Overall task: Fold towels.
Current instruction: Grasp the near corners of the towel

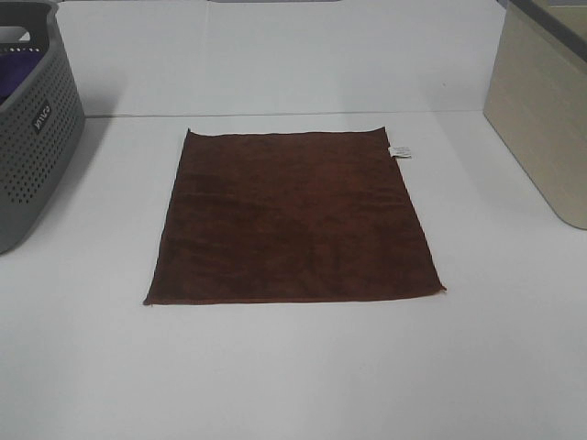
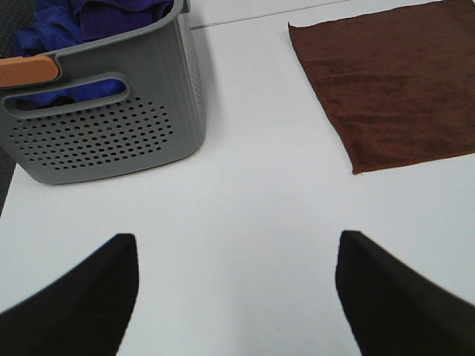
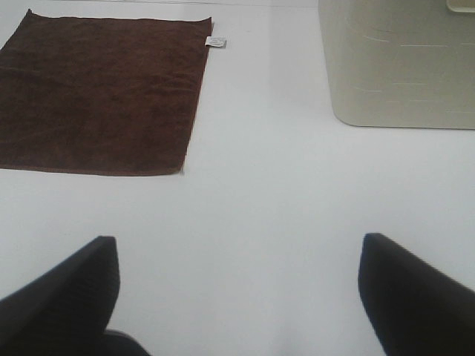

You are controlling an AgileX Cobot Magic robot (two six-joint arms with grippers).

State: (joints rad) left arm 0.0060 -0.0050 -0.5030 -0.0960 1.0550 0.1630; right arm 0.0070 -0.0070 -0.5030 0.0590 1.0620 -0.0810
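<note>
The towel (image 1: 293, 220) lies spread flat and unfolded on the white surface (image 1: 293, 376), to the right of the grey perforated basket (image 1: 37, 147) in the high view and clear of it, with a strip of bare surface between the two. It is a dark reddish-brown square. All four edges are out and its corners look slightly curled. Its small white label (image 1: 400, 152) sticks out from the side turned away from the basket, near the far corner. The basket holds a heap of purple cloth (image 2: 89, 15), and an orange handle (image 2: 26, 72) shows at its rim in the left wrist view. A beige bin (image 1: 541, 119) stands on the far side of the towel from the basket, well apart from both. The left claw (image 2: 237, 241) hangs over bare surface close in front of the basket, its dark fingers (image 2: 104, 297) spread wide with nothing between them. The right claw (image 3: 237, 241) is well away from the basket, past the towel, over bare surface in front of the bin. Its fingers (image 3: 74, 289) are likewise set wide apart and hold nothing. Neither claw touches the towel.
</note>
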